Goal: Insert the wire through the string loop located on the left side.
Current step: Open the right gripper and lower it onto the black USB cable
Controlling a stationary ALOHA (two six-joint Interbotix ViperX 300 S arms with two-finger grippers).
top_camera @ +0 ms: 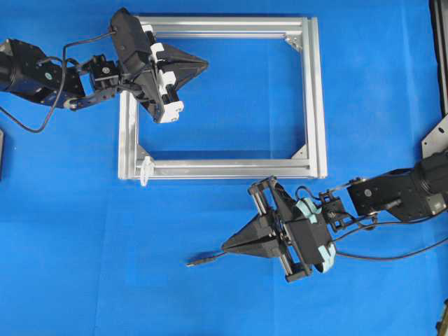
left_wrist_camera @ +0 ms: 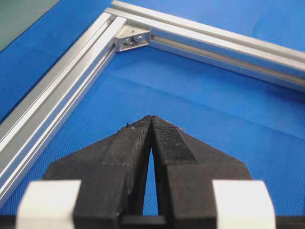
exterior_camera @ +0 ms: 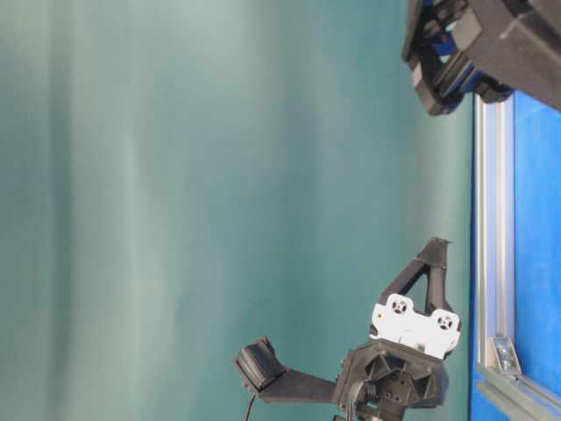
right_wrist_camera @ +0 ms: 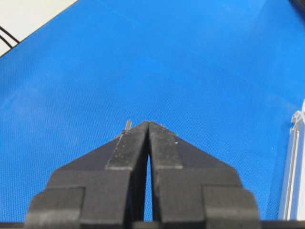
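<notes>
The wire (top_camera: 201,261) lies on the blue mat at the lower middle. Its dark plug points left and its thin black cable runs right, under my right gripper (top_camera: 225,246). That gripper is shut, with its tip just above and right of the plug. In the right wrist view only the wire's metallic tip (right_wrist_camera: 127,125) peeks out beside the closed right gripper (right_wrist_camera: 148,123), and nothing shows between the fingers. The string loop (top_camera: 146,170) hangs whitish at the frame's lower left corner. My left gripper (top_camera: 205,65) is shut and empty over the frame's upper left, far from the loop.
The silver aluminium frame (top_camera: 315,91) lies flat in the middle of the blue mat; its corner bracket (left_wrist_camera: 133,39) shows ahead of the left gripper (left_wrist_camera: 151,118). A frame rail (right_wrist_camera: 291,176) stands at the right wrist view's right edge. Thick arm cables trail at both sides.
</notes>
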